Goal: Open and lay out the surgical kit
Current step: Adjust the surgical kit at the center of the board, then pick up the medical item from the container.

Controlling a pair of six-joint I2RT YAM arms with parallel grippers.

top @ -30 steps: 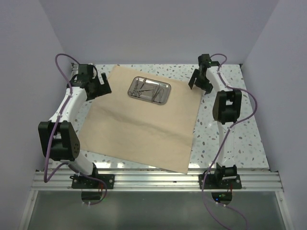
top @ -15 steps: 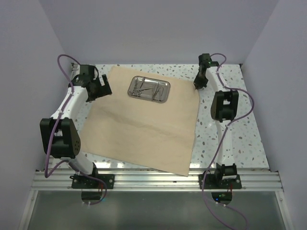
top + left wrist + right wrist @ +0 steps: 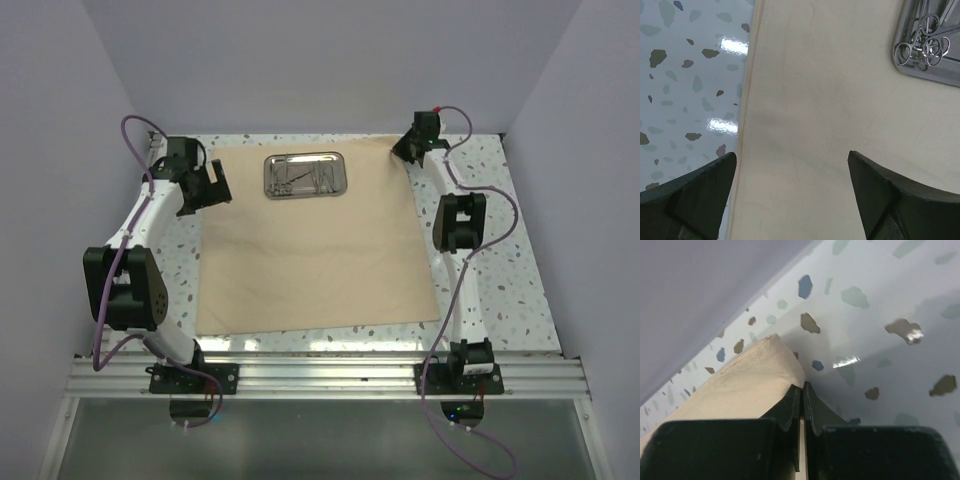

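Note:
The surgical kit's tan cloth wrap lies spread flat on the speckled table, its edges square to the table. A small steel tray with thin silver instruments sits on its far part. My right gripper is at the cloth's far right corner; in the right wrist view the gripper is shut on that cloth corner. My left gripper hangs open over the cloth's far left edge. Its view shows the gripper above the cloth, with the tray and ring handles at top right.
The purple back wall stands just behind the right gripper and the tray. Speckled table shows on both sides of the cloth. The arms' base rail runs along the near edge.
The right gripper shut on the cloth's far right corner and drew it back and slightly to the left. The cloth turned from skewed to square, and the tray turned with it. The left arm barely moved.

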